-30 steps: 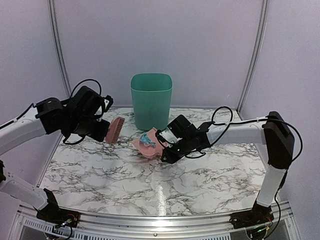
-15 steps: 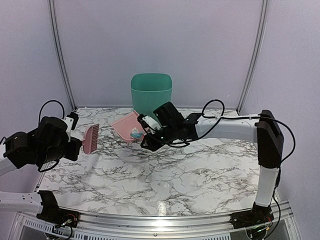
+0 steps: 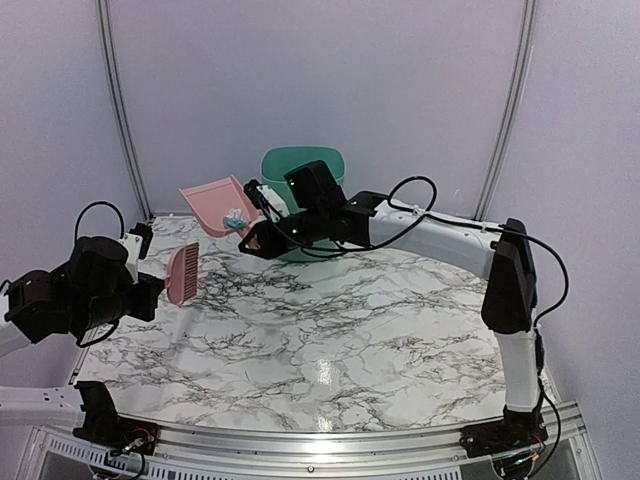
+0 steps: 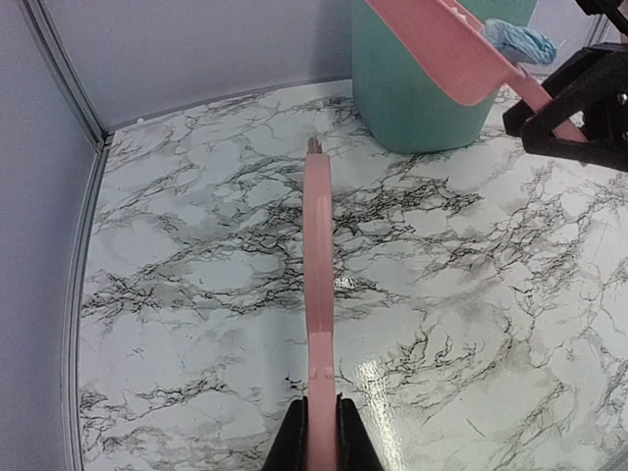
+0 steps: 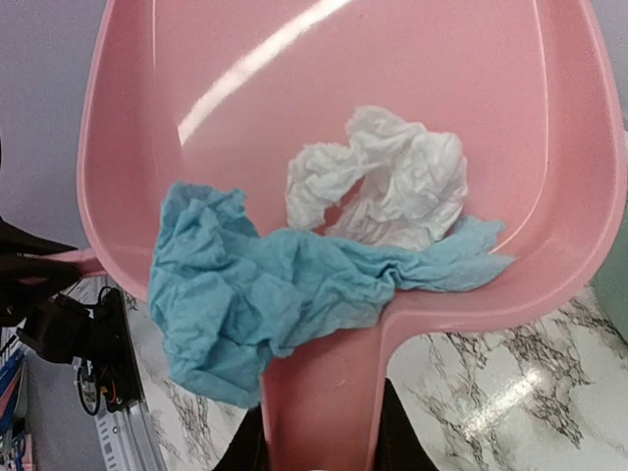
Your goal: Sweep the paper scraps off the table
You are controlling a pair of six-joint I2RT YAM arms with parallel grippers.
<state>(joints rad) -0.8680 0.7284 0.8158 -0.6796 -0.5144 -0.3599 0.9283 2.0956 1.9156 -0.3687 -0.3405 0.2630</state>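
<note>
My right gripper (image 5: 319,442) is shut on the handle of the pink dustpan (image 5: 294,78) and holds it raised above the table (image 3: 350,330), tilted, just left of the green bin (image 3: 303,168). In the pan lie paper scraps: a light blue one (image 5: 255,294) and a white one (image 5: 383,177). In the top view the dustpan (image 3: 210,203), the blue scrap (image 3: 236,219) and the right gripper (image 3: 258,237) show together. My left gripper (image 4: 319,432) is shut on the pink brush (image 4: 318,265), held raised at the left (image 3: 182,273). I see no scraps on the tabletop.
The green bin (image 4: 412,108) stands at the back middle against the wall. The dustpan (image 4: 432,49) hangs in front of it in the left wrist view. Metal rails run along the left and front edges.
My right arm has lifted the dustpan with its scraps off the table, up and leftward beside the bin. My left arm drew the brush back to the left, then held still.
</note>
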